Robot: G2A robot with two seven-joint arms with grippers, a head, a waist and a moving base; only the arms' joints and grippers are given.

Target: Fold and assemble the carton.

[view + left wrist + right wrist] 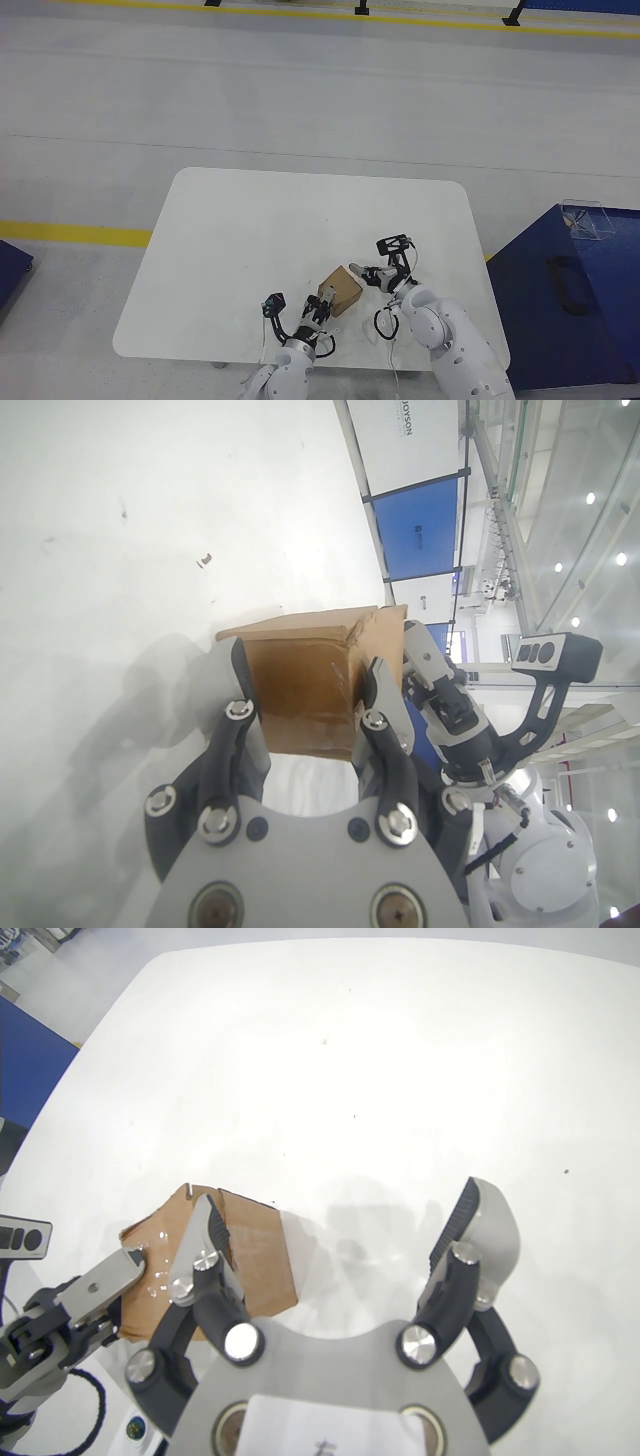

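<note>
Brown corrugated-cardboard carton, small and box-shaped, lies turned corner-on near the robot's edge of the white rounded-corner bench, between the two arms. The left hand is clamped across it, one finger on each of two opposite sides. I judge this is meant to steady the box and hold its walls square while the other arm works on the flaps. The right hand has its fingers wide apart and holds nothing. One finger lies over the carton's upper face beside a flap seam, and the other is well clear above bare bench. That pose suggests a press or tuck on the flap rather than a grasp. Whether the carton's underside rests on the bench or is lifted slightly, I cannot tell.
</note>
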